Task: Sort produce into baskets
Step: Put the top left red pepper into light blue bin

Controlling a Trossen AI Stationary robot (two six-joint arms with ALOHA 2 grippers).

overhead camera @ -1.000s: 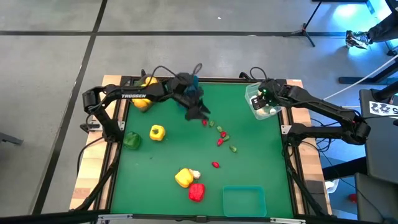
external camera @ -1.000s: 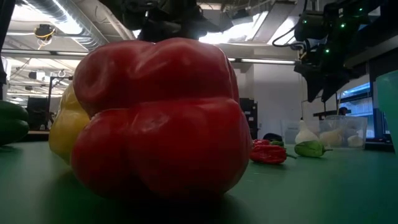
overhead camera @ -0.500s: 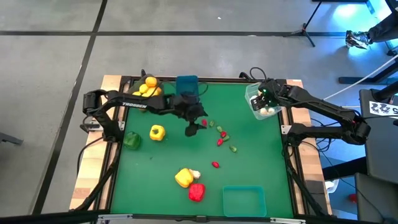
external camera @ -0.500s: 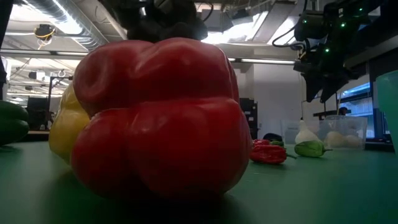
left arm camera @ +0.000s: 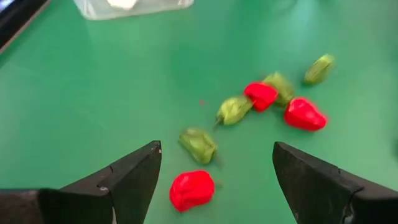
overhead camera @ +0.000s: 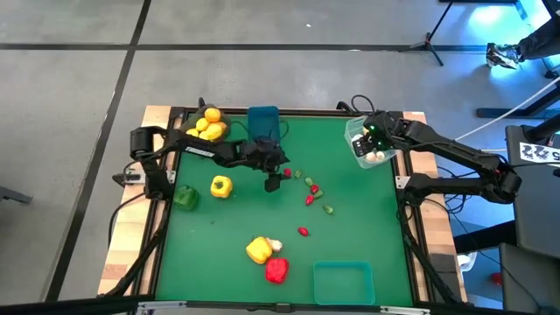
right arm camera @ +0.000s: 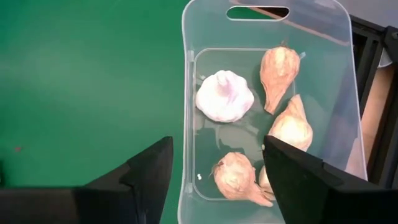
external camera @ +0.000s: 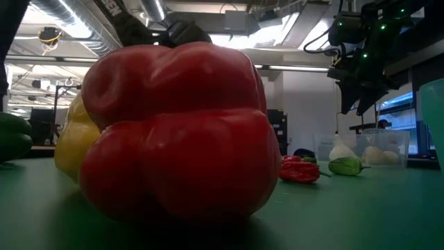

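Chili (left arm camera: 191, 190), small and red, lies on mat between wide-open empty left gripper (left arm camera: 214, 174) fingers; right gripper (right arm camera: 214, 168), open and empty, hovers over clear bin (right arm camera: 199, 93) of garlic (right arm camera: 224, 95).

The left pincer (overhead camera: 273, 181) has swung from the blue basket (overhead camera: 263, 122) to the small peppers (overhead camera: 311, 188).

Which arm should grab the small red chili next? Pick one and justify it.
Left. The left gripper hangs open right over the small red chili, which lies between its fingers' view. The right gripper is off over the clear bin.
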